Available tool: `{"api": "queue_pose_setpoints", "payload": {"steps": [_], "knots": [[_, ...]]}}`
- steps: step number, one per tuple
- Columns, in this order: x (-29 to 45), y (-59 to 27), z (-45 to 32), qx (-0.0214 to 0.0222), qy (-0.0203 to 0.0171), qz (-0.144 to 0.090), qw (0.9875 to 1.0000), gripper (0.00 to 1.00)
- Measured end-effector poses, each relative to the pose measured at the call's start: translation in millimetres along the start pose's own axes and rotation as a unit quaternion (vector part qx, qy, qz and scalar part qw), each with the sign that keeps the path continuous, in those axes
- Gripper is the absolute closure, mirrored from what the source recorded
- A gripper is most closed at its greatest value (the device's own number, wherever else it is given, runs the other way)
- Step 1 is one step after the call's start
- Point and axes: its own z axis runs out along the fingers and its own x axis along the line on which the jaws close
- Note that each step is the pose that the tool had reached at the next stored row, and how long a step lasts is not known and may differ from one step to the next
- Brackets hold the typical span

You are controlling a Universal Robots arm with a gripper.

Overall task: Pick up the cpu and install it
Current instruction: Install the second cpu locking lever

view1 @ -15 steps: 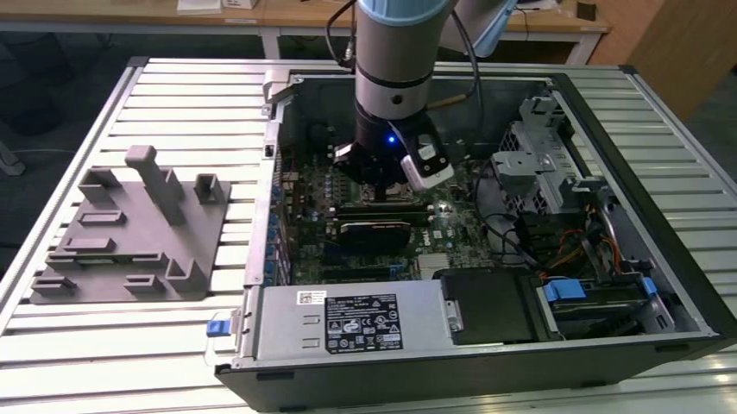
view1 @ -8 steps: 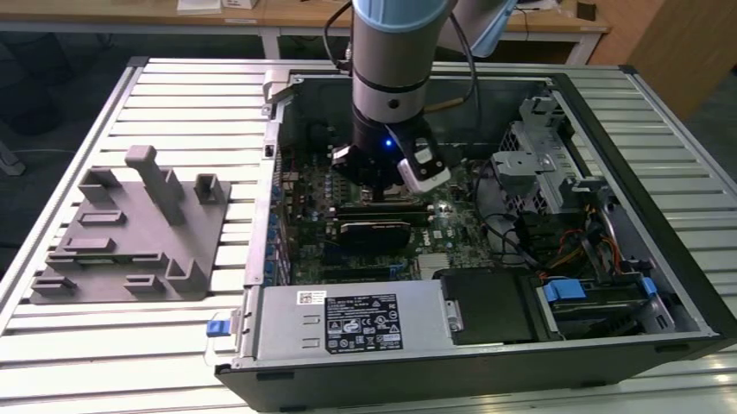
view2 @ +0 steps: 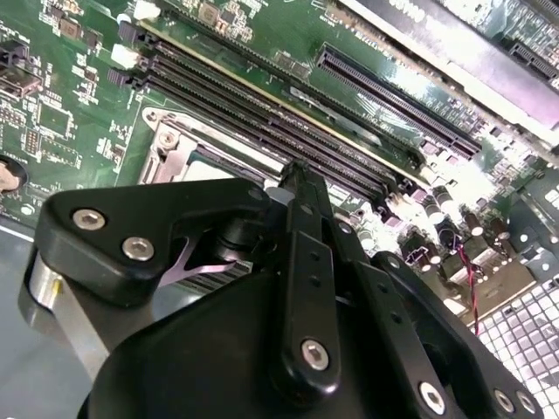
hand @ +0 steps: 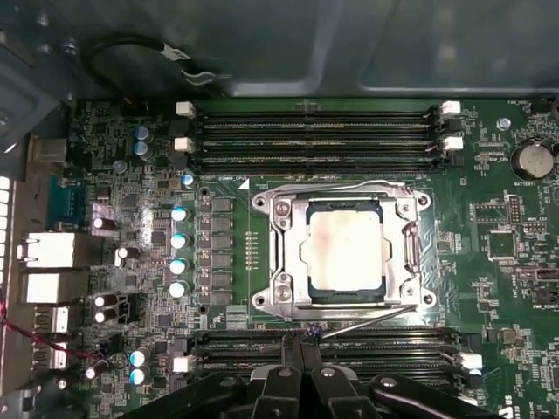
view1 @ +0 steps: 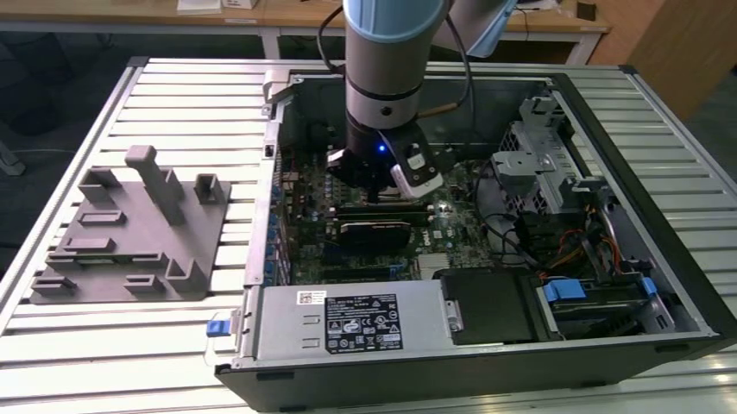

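— So, where is the cpu (hand: 344,250) sitting right now?

— It is lying flat in the socket frame (hand: 342,251) on the motherboard (hand: 498,236), its pale silvery top facing up, with the metal rim of the frame running around all four sides. In the first wrist view the memory slots (hand: 314,135) are lying on one side of the socket and another set of slots on the opposite side.

— And the tool?

— The tool (hand: 301,336) is hanging just beside the socket, over the nearer slots, with its tip pointing at the edge of the frame. Its two black fingers (hand: 279,380) are lying pressed together, so it is looking closed, and it is carrying nothing. In the second wrist view the tool (view2: 295,175) is showing as a bulky black mechanism above the board, with the corner of the socket just behind it.

— What is the exterior view giving you?

— The arm (view1: 386,78) is reaching down into the open computer case (view1: 645,250), which is lying on its side on the slatted desk (view1: 173,95). A grey tray (view1: 127,233) with upright posts is sitting on the desk toward the exterior view's left, well apart from the case.
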Motion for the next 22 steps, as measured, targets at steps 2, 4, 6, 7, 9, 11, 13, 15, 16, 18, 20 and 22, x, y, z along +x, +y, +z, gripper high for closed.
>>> {"api": "queue_pose_setpoints", "payload": {"steps": [2,4,6,7,9,11,13,15,16,18,20,22], "knots": [[0.0,-2.2,0.3,-0.0051,0.0006,0.000,1.0000,0.89],[0.2,-4.3,0.5,-0.0111,0.0013,0.000,0.9999,0.89],[0.4,-6.4,0.6,-0.0183,0.0018,0.000,0.9998,0.89],[0.5,-7.5,0.7,-0.0215,0.0021,0.000,0.9998,0.89],[0.7,-9.8,0.9,-0.0270,0.0028,0.001,0.9996,0.89],[0.7,-12.3,1.3,-0.0314,0.0034,0.001,0.9995,0.89],[0.8,-14.7,1.6,-0.0356,0.0042,0.001,0.9994,0.89],[0.9,-17.3,1.9,-0.0401,0.0051,0.001,0.9992,0.89],[0.9,-18.4,2.1,-0.0425,0.0054,0.001,0.9991,0.89],[1.0,-19.4,2.5,-0.0473,0.0065,0.001,0.9989,0.89],[1.4,-19.5,3.3,-0.0508,0.0077,0.002,0.9987,0.89],[1.3,-19.7,4.6,-0.0527,0.0089,0.002,0.9986,0.89]]}}
